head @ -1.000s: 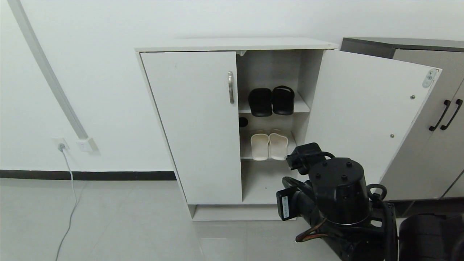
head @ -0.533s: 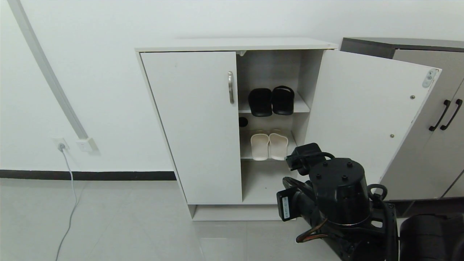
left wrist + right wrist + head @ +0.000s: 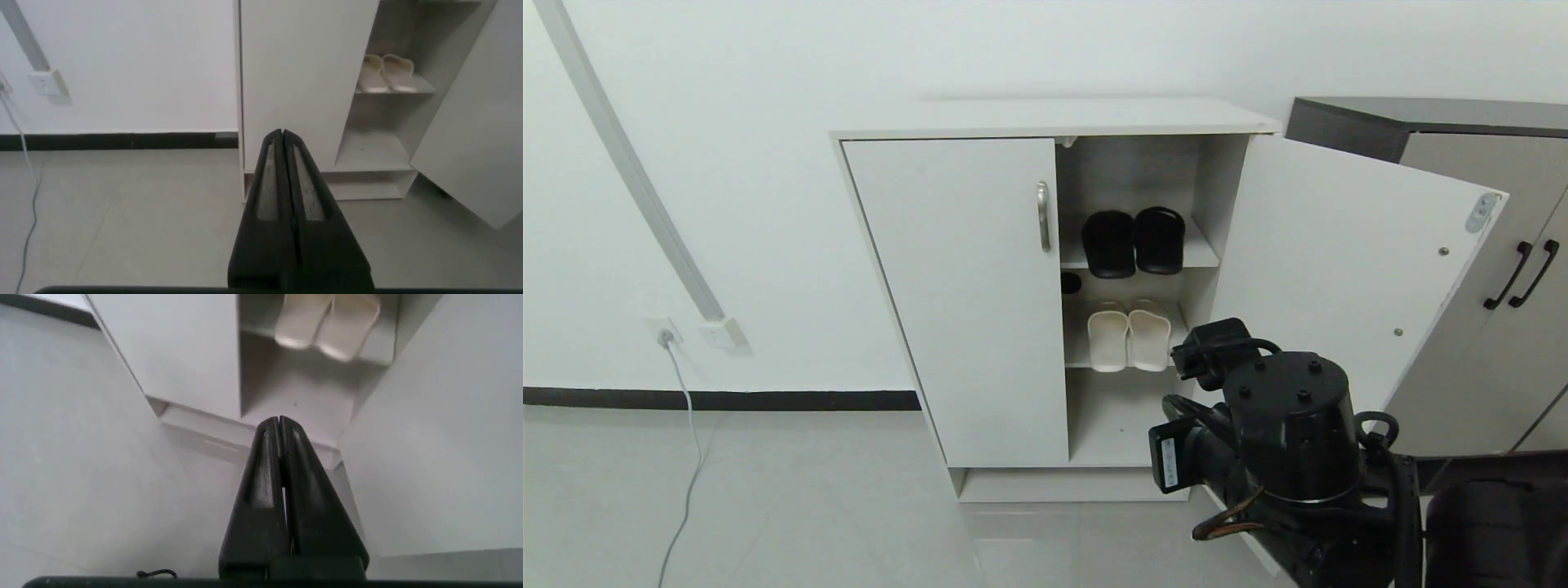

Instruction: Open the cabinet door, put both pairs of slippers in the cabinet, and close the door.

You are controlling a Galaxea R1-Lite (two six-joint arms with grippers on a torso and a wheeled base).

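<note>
**A:** Entry one, the container?

**B:** A white two-door cabinet (image 3: 1045, 120) of flat board, standing against the wall. Its left door (image 3: 964, 302) is shut and carries an upright metal bar handle (image 3: 1042, 216). Its right door (image 3: 1339, 269) is swung wide open.

**A:** Contents?

**B:** Upper shelf: a pair of black slide slippers (image 3: 1134, 241), side by side. Shelf below: a pair of cream slide slippers (image 3: 1129, 339), side by side and touching.

**A:** Neighbouring items?

**B:** A grey cabinet with black handles (image 3: 1486, 245), just beyond the open door.

**A:** Left gripper (image 3: 282, 139)?

**B:** Black fingers pressed together, nothing between them. It hangs over the grey tiled floor (image 3: 768, 506) before the shut door. The cream pair (image 3: 391, 72) is well apart from it, inside on its shelf.

**A:** Right gripper (image 3: 279, 425)?

**B:** Fingers likewise pressed together and holding nothing. It is low before the open compartment, with the open door beside it. The cream pair (image 3: 327, 314) lies farther in and higher, clear of the fingertips.
</note>
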